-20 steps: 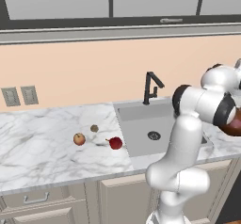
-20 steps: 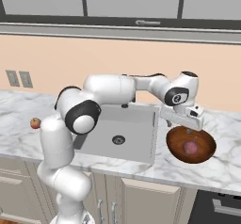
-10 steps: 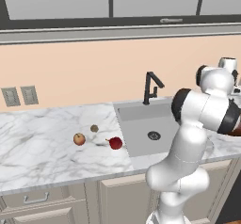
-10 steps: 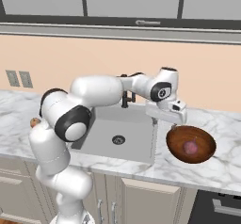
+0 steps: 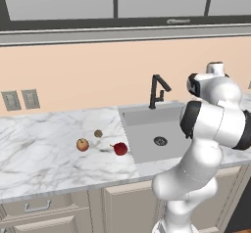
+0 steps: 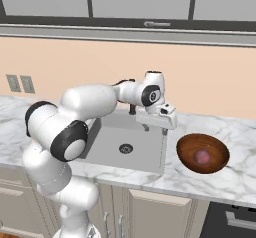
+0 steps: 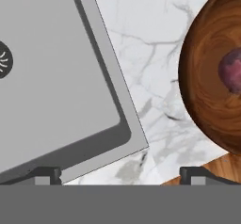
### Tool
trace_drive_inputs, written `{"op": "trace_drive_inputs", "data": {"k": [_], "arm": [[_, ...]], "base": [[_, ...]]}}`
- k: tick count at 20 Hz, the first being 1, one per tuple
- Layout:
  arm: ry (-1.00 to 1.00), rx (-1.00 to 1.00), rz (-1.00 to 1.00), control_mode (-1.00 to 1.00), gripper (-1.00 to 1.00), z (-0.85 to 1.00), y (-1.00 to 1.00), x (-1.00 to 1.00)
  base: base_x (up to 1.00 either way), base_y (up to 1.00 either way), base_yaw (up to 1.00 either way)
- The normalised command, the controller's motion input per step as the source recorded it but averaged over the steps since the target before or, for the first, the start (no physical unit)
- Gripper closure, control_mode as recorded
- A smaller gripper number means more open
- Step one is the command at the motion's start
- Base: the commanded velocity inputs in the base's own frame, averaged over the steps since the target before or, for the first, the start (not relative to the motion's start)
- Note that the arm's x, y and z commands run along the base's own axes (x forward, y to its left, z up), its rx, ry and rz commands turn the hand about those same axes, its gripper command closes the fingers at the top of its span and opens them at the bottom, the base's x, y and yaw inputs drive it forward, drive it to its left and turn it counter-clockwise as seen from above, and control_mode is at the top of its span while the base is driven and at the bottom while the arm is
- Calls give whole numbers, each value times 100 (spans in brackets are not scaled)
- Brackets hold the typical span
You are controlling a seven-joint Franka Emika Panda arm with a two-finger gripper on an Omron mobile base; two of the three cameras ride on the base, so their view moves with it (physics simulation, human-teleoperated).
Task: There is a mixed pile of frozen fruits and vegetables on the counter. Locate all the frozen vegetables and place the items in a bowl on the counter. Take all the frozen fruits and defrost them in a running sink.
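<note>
The pinkish-purple frozen vegetable [image 6: 202, 156] lies inside the dark wooden bowl [image 6: 186, 147] on the counter [image 6: 235, 181], right of the sink [image 6: 107, 144]. My gripper [image 6: 156, 126] hangs open and empty over the sink's right edge, left of the bowl. In the hand view the gripper [image 7: 120, 176] looks down on the sink corner [image 7: 56, 100], with the bowl [image 7: 202, 82] and the vegetable [image 7: 232, 70] at the right. Three frozen fruits lie left of the sink [image 5: 147, 134]: an orange-yellow one [image 5: 82, 144], an olive-brown one [image 5: 98, 133] and a dark red stemmed one [image 5: 120, 149].
A black faucet [image 5: 158, 91] stands behind the basin, whose round drain [image 5: 160, 140] is dark. Two wall outlets [image 5: 20, 99] sit on the beige backsplash at the left. Beige cabinets run below the counter [image 5: 39, 166].
The gripper has swung left from above the bowl to the sink's right edge, still open. The vegetable stays in the bowl and the fruits have not moved.
</note>
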Motion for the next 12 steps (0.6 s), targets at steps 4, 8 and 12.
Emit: {"op": "trace_drive_inputs", "data": {"k": [4, 8, 12], "arm": [[0, 0, 1, -100, -100, -12, 62, 11], [0, 0, 1, -100, -100, -12, 62, 8], [0, 0, 0, -100, -100, -8, 62, 3]], "base": [[0, 0, 0], [0, 0, 0], [0, 0, 0]]}}
